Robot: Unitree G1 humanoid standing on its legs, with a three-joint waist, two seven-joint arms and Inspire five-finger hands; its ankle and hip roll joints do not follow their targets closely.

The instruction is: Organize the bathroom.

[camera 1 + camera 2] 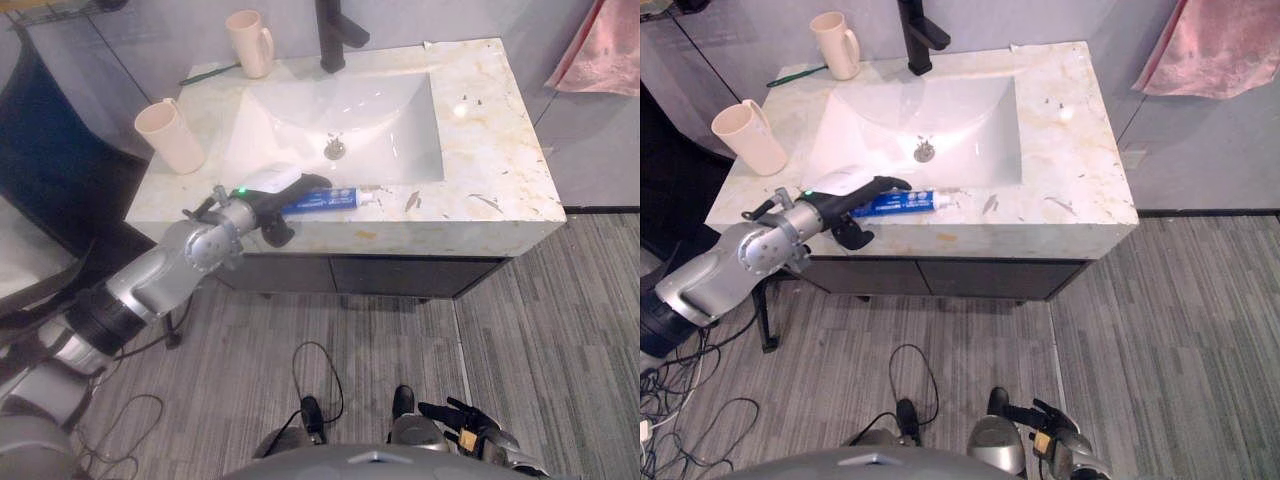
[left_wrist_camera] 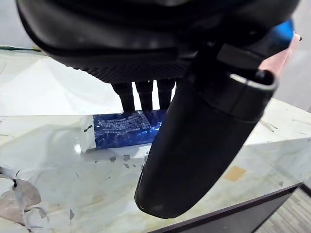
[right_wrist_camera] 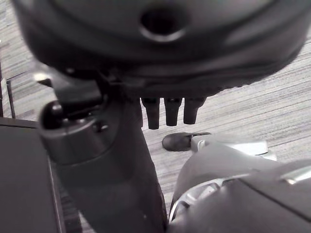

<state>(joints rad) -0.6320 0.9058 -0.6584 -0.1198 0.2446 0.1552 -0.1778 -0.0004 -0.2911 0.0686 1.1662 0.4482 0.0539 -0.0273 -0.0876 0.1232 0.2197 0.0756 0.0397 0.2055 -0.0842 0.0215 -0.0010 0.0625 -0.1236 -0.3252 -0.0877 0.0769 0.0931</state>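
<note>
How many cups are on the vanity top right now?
2. One cup stands on the counter's left edge beside the sink; the other cup stands at the back left, next to the faucet. None looks hidden.

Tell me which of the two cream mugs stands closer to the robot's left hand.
The mug at the counter's left edge, near the left hand; the other mug stands at the back beside the faucet.

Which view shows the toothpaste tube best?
The right eye view: the toothpaste tube lies along the counter's front edge, its tail end hidden by the left hand. Left eye view matches; left wrist view shows part behind fingers.
</note>
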